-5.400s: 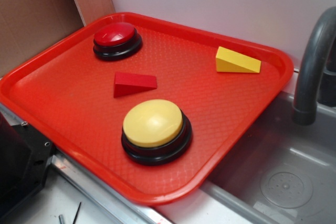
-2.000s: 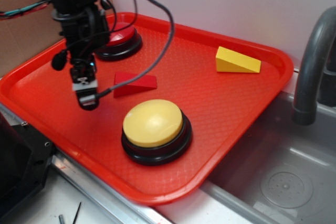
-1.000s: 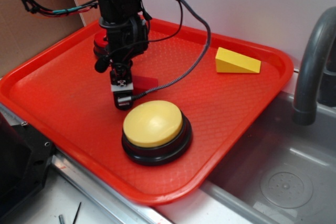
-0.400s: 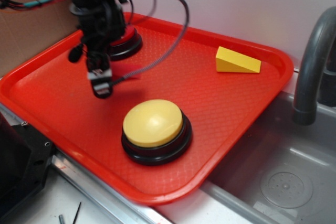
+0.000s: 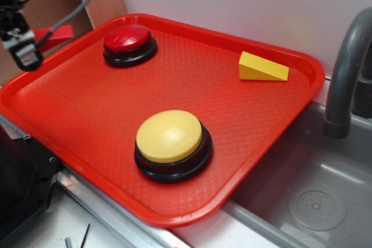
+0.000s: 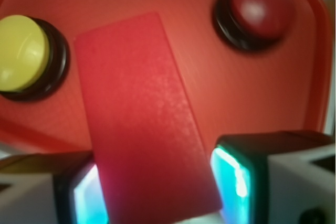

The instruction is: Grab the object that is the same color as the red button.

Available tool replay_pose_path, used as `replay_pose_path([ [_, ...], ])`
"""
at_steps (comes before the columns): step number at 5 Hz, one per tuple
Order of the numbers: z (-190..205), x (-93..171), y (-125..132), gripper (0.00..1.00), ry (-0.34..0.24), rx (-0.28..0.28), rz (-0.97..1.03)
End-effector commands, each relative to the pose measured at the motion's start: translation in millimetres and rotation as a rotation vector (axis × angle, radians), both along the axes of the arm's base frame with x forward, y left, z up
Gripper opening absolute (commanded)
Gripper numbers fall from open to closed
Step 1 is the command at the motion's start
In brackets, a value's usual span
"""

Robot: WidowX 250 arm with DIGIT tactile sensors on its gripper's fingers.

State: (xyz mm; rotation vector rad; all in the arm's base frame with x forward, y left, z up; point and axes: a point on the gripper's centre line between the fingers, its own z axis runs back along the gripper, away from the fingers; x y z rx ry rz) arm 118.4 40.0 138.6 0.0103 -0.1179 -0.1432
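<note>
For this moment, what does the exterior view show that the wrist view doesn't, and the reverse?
Only the exterior view shows the yellow wedge on the red tray, the grey faucet and the sink to the tray's right. Only the wrist view shows the contact: the two fingers press the red wedge block from either side. Both show the claw carrying that block above the tray's edge, plus the red button and the yellow button.
</note>
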Motion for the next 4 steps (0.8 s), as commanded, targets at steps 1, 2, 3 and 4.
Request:
replay_pose_path([
  [1,27.2,38.3,-25.1,0.0,0.076,-0.017,-0.007],
  [2,35.3,50.3,-38.8,0.0,0.089,0.043,0.008],
  [3,48.3,46.6,-48.1,0.0,0.071,0.037,0.0],
  [4,47.2,43.3,-42.3,0.0,0.093,0.022,0.036],
])
